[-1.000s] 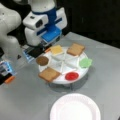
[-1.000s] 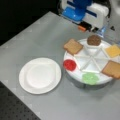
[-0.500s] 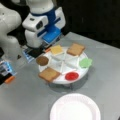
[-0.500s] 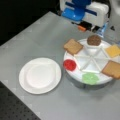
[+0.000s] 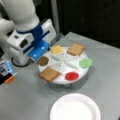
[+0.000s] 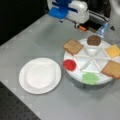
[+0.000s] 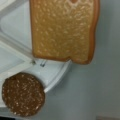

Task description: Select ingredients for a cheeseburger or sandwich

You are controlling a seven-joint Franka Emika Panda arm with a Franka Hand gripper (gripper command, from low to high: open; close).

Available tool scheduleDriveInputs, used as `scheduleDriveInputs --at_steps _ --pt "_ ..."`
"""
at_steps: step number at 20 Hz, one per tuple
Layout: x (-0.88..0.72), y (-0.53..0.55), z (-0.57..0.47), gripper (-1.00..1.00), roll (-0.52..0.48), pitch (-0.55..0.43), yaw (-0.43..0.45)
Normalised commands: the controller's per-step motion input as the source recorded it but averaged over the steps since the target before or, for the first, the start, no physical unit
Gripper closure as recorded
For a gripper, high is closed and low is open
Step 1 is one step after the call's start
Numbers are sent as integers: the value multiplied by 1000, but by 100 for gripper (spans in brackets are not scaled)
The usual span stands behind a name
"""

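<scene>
The ingredients lie in a white sectioned tray [image 5: 83,71] [image 6: 75,75] in both front views. They are a toast square [image 5: 49,74] [image 6: 73,46] [image 7: 63,30], a dark brown patty [image 5: 43,60] [image 6: 94,40] [image 7: 23,93], a yellow cheese square [image 5: 57,50] [image 6: 113,50] and another toast square [image 5: 75,49] [image 6: 112,69]. My gripper [image 5: 40,53] [image 6: 61,18], with its blue mount, hovers just outside the tray rim by the patty and touches nothing. Its fingers do not appear in the wrist view. No cheeseburger or sandwich is in view.
A red disc [image 5: 72,76] [image 6: 69,65] and a green leafy piece [image 5: 85,62] [image 6: 90,78] also sit in the tray. A white paper plate [image 5: 75,107] [image 6: 40,75] rests on the grey table near the tray. Small coloured items [image 5: 7,72] lie by the robot base.
</scene>
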Motion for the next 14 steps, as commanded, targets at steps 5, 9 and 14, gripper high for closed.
scheduleDriveInputs --at_steps 5,9,14 --pt "121 -291 -187 -100 403 -2 -9" --pt "8 -119 -313 -100 346 -46 63" --pt "-25 -115 -477 -100 350 -114 131"
